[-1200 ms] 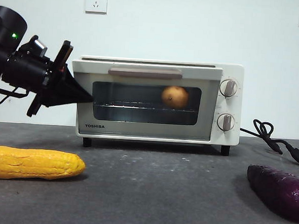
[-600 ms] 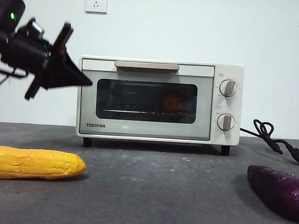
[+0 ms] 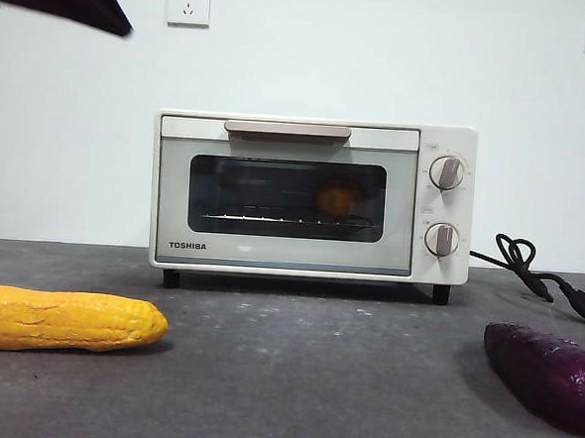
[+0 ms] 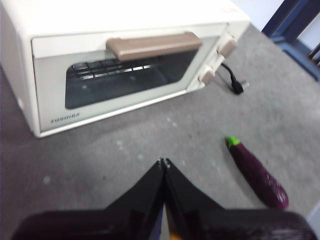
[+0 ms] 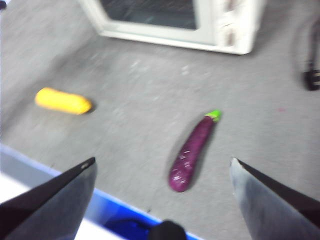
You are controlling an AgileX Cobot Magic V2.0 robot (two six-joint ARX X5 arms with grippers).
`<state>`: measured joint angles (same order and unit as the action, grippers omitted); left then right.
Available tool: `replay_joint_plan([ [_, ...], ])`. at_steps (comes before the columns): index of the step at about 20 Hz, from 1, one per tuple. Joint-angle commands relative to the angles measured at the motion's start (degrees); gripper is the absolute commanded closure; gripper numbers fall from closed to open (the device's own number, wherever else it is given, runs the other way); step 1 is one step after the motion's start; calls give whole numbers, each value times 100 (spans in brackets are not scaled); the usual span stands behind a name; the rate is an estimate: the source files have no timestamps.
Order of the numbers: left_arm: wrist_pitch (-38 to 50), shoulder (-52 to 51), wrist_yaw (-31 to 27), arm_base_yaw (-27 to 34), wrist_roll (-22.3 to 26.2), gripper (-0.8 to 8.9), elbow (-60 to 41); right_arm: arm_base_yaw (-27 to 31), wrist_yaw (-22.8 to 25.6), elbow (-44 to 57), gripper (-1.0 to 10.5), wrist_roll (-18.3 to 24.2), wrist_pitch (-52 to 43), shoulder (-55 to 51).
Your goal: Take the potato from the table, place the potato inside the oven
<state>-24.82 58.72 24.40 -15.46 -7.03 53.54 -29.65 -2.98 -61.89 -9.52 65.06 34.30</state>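
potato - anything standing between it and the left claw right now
Yes: the oven door is shut, and the potato sits on the rack behind its dark glass. The left claw, jaws shut, hangs above the table in front of the oven, so the door blocks it.

One oven [image 3: 312, 198], potato [image 3: 336, 198], corn cob [image 3: 65, 320], eggplant [image 5: 192, 151].
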Motion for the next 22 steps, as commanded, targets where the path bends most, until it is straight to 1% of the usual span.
replay_joint_plan([
  [1, -629, -546, -221, -179, 282, 821, 9, -9, -249, -15, 506, 195, -37, 103],
  [4, -1309, -1143, -494, -352, 369, 821, 9, -11, -313, -15, 507, 297, -52, 212],
  [7, -1825, -1648, -503, -450, 369, 821, 9, -11, -315, -15, 527, 299, -85, 247],
  [8, -1932, -1770, -501, -450, 369, 821, 9, -11, -315, -15, 618, 302, -92, 260],
  [9, -2046, -1886, -501, -450, 367, 821, 9, -11, -315, -15, 801, 302, -94, 267],
  [10, -2131, -1965, -496, -450, 367, 821, 9, -11, -313, -15, 953, 302, -94, 267],
  [15, -2415, -2072, -487, -448, 367, 818, 9, -9, -291, -15, 946, 286, -96, 282],
  [22, -2455, -2072, -487, -446, 367, 817, 9, -9, -286, -15, 946, 251, -92, 282],
])
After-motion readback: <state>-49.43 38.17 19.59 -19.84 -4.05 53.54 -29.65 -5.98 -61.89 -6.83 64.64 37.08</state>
